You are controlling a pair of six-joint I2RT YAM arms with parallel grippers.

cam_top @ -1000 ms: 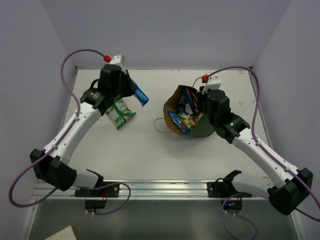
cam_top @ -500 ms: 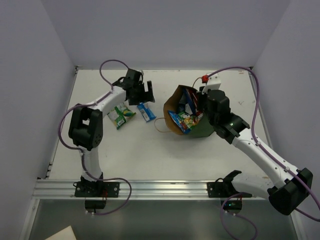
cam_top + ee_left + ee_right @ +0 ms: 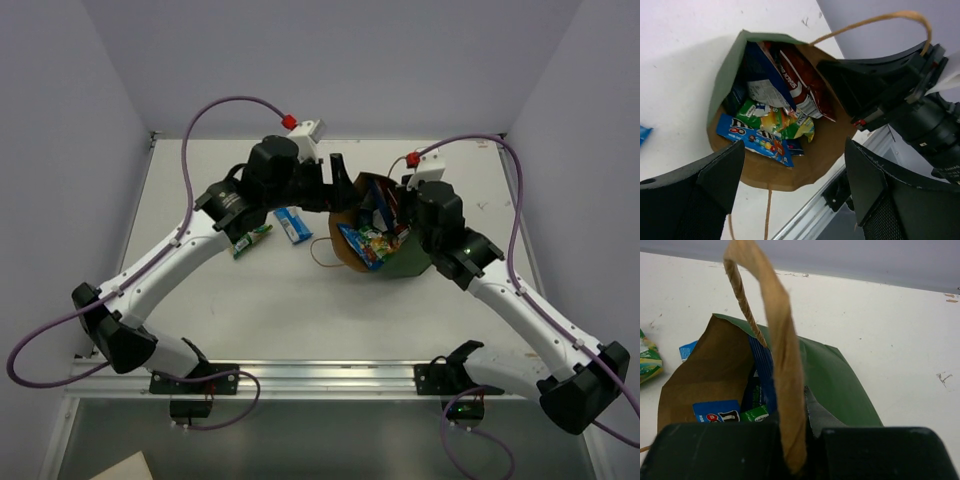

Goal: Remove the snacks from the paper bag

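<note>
The dark green paper bag (image 3: 400, 258) lies on its side with its brown mouth facing left. Inside it are snacks: a blue packet (image 3: 757, 141), a green-yellow one (image 3: 775, 120), a red one (image 3: 802, 85) and a dark blue one (image 3: 762, 75). A blue bar (image 3: 292, 224) and a green packet (image 3: 250, 240) lie on the table left of the bag. My left gripper (image 3: 338, 188) hovers open just before the bag's mouth, holding nothing (image 3: 795, 195). My right gripper (image 3: 797, 450) is shut on the bag's tan upper handle (image 3: 785, 370).
The bag's lower handle loop (image 3: 322, 250) rests on the table in front of the mouth. A metal rail (image 3: 320, 375) runs along the near edge. Walls close in the table on the left, back and right.
The left gripper opened and let go of the blue bar, which now lies beside the green packet. That arm then swung right to the bag's mouth. The right arm stayed put.
</note>
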